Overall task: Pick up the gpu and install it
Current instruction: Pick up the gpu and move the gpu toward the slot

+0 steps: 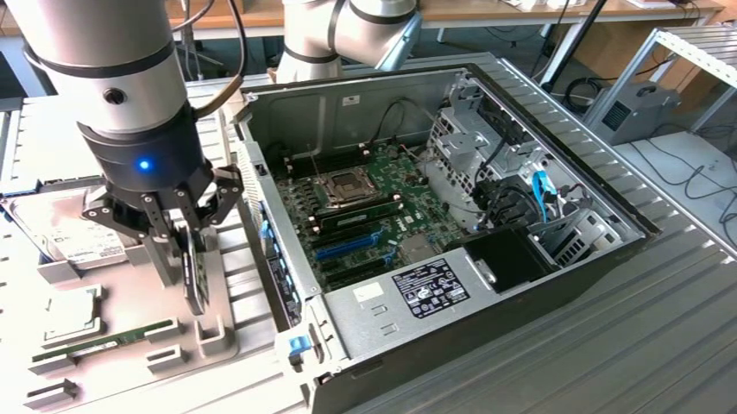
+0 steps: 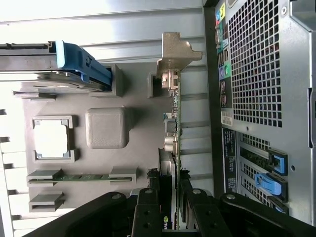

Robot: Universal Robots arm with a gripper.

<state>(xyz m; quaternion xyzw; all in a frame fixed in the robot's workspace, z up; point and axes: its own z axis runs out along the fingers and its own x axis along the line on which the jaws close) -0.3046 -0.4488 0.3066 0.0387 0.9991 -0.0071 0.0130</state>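
**GPU, gripped on edge at parts tray**

Gripper point(image 2: 173, 217): fingers clamped on the gpu point(image 1: 193, 285), one against each flat face.

Gpu: thin black card with a green board edge and a silver bracket point(image 2: 175, 49) at one end. It stands on edge along the tray side nearest the case. Its lower edge is at a slot block; whether it is seated or lifted clear cannot be told. The fingers hide the gripped part.

Tray point(image 1: 138, 285): grey, with moulded holders. It holds:
- a memory stick point(image 1: 110, 339) standing on edge between clips
- a CPU point(image 1: 72, 315) in a square frame
- a hard drive point(image 1: 69, 233) with a white label, partly behind the arm

Case point(image 1: 576, 276): open, on its side, just beside the tray. It holds a motherboard point(image 1: 381, 198), a drive cage, blue cables and a black box. Its near corner is cut off.
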